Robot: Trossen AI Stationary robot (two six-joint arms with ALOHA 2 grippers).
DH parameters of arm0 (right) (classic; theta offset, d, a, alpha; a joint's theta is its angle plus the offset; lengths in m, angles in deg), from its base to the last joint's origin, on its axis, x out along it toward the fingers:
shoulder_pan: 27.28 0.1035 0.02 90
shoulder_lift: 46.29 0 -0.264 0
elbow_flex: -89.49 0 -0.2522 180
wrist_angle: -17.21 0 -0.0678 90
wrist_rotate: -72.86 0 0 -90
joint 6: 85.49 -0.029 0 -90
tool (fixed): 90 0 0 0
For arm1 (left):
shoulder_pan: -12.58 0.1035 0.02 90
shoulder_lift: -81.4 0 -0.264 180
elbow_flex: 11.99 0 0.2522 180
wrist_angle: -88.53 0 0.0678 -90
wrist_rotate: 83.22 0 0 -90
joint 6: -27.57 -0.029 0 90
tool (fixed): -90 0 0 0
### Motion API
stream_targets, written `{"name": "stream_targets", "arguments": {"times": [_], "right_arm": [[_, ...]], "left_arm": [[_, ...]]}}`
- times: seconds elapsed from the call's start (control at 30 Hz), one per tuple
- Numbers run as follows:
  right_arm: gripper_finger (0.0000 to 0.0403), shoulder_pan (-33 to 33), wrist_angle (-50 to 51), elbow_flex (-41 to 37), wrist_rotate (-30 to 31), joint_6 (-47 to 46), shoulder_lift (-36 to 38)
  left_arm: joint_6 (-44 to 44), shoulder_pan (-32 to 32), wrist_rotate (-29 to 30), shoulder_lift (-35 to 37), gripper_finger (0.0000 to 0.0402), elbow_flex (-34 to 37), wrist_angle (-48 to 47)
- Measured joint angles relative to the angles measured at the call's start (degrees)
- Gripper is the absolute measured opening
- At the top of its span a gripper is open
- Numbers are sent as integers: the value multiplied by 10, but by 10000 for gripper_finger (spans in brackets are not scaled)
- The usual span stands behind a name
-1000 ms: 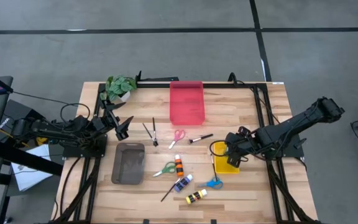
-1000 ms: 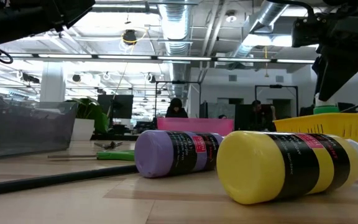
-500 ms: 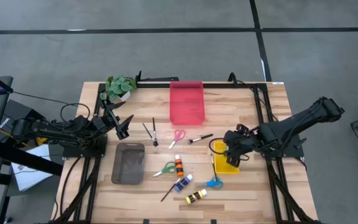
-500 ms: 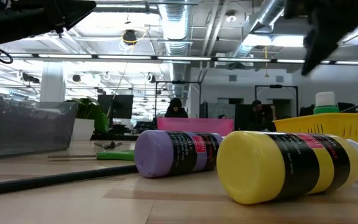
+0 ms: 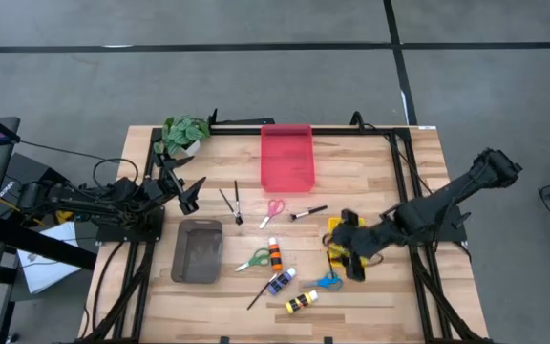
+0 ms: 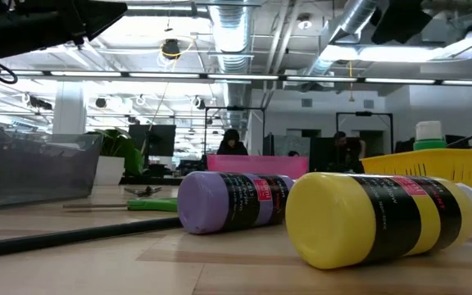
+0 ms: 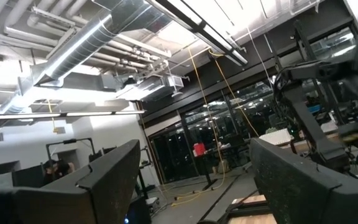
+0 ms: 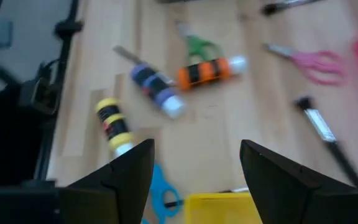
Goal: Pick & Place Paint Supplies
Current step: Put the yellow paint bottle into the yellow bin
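Right pincer hovers over small yellow plastic tray, fingers spread, nothing held. White-capped green paint bottle upright inside tray. Blue-handled scissors just beside tray on wooden desk. Left pincer released, well apart from tray.

From my station, the yellow tray in the centre-right of the high view is partly covered by the right gripper. In the right wrist view I see only the tray's top edge at the bottom border, the blue scissors run off the bottom, and motion blur smears everything. In the low view the yellow bottle hides whatever lies behind it.
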State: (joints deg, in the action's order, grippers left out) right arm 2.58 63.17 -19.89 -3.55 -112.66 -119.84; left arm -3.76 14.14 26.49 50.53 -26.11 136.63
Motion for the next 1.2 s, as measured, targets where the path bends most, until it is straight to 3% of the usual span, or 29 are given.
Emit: {"name": "stream_targets", "arguments": {"times": [0.23,0.53,0.83,1.2], "right_arm": [[232,43,-122,0,-47,78,-109],[223,40,-166,42,-61,130,-197],[219,38,-161,101,-63,143,-292],[205,46,-99,115,-85,125,-318]], "left_arm": [[2,0,0,0,298,0,0],[22,-1,-15,0,298,0,-3],[77,-1,-52,-27,298,0,-6],[173,-29,-90,-100,298,0,-1]]}}
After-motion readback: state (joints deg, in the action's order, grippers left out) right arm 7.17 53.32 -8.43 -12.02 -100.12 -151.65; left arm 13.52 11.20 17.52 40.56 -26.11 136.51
